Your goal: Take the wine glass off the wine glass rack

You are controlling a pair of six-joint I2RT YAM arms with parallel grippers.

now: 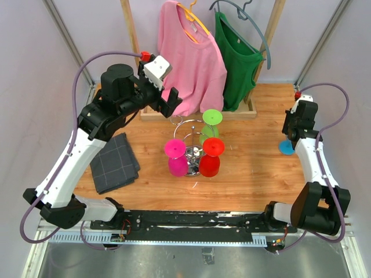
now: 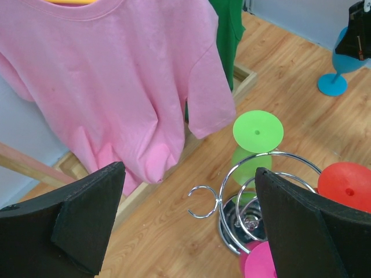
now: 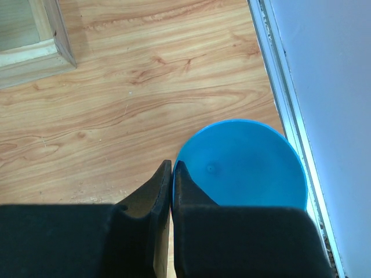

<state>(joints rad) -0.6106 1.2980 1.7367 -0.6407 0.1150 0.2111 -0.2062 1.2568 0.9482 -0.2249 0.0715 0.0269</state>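
1. The left gripper [image 2: 189, 172] is held wide open and empty, above and to the far left of the rack [image 1: 193, 153], just in front of the pink shirt [image 1: 191, 63].
2. The right gripper [image 3: 172, 165] is shut on the rim of the blue glass [image 1: 286, 147], which stands on the table [image 1: 249, 174] at the right edge, well apart from the rack.
3. Three glasses are hung upside down on the rack at the table's middle: the green glass [image 1: 212, 117] on the far side, the red glass [image 1: 211, 147] on the right, the pink glass [image 1: 174, 149] on the near left.
4. The shirt hem could be caught by the open jaws if the descent is made too far back.
5. The rack looks light. It could be tipped or dragged if a wire arm is struck, or if a glass is lifted straight up rather than slid out along its loop.
6. A neighbouring glass could be knocked off, since all three are hung close together.
7. The blue glass could be toppled if the right arm is swung carelessly.
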